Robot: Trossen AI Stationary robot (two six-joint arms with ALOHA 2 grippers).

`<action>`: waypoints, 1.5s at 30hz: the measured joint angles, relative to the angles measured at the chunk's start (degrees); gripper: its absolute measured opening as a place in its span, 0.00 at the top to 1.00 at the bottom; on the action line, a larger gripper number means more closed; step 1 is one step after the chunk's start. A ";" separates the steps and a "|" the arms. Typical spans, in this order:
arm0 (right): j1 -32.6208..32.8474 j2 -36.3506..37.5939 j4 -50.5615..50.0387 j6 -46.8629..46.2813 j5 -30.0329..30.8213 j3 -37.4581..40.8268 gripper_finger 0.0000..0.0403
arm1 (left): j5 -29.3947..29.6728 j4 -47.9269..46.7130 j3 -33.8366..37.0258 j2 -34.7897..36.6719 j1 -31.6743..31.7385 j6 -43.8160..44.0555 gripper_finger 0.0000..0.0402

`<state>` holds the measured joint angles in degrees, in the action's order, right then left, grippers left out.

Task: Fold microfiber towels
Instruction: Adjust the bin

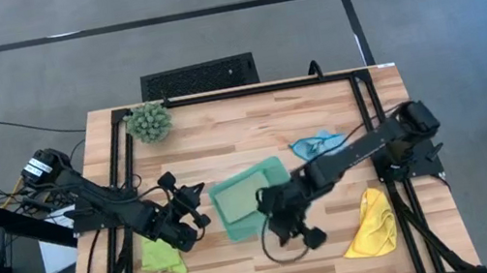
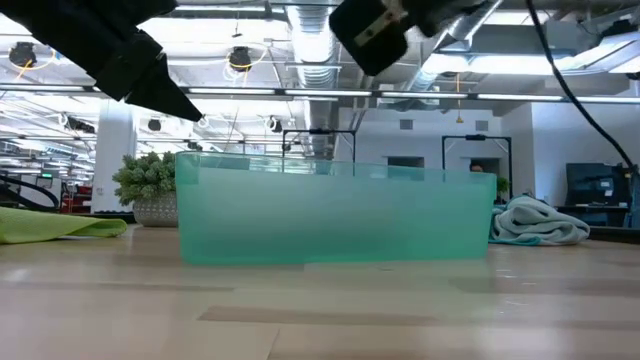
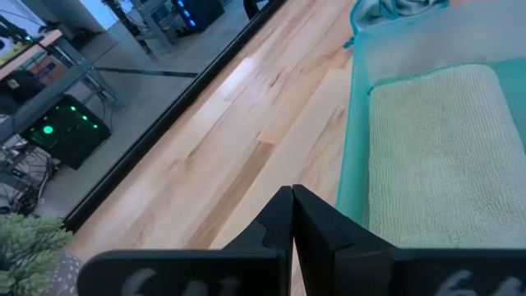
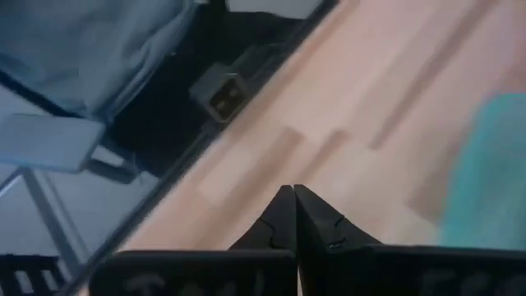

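A teal tray point(image 1: 230, 225) stands mid-table with a folded pale sage towel point(image 3: 436, 156) lying flat in it. On the bare wood lie a lime green towel point(image 1: 160, 257) at the near left, a crumpled light blue towel point(image 1: 315, 145) right of the tray, and a yellow towel point(image 1: 372, 224) bunched at the near right. My left gripper point(image 1: 197, 203) hovers shut just left of the tray, its fingers point(image 3: 308, 226) holding nothing. My right gripper point(image 1: 275, 222) hangs shut above the tray's near right corner, also with nothing between its fingers point(image 4: 316, 218).
A spiky green plant ball point(image 1: 149, 122) sits at the far left corner. Black frame rails point(image 1: 122, 175) run along the table's left, right and far sides. Bare wood shows between the tray and the far edge.
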<state>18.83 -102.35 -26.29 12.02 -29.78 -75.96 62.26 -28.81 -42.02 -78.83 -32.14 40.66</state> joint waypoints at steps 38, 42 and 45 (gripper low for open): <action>-7.33 -12.74 20.40 -13.24 46.76 0.09 0.97 | 5.85 0.28 0.00 0.00 1.92 -0.80 1.00; -5.02 -6.43 15.30 -13.08 48.63 0.10 0.98 | 4.33 0.08 0.00 0.00 1.49 -0.56 1.00; -1.03 -0.61 6.44 -14.91 51.42 0.00 0.98 | 4.17 0.07 0.00 0.00 0.55 -0.51 1.00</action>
<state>17.80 -102.96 -19.85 -2.90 21.64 -75.96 66.42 -28.74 -42.02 -78.83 -31.59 40.15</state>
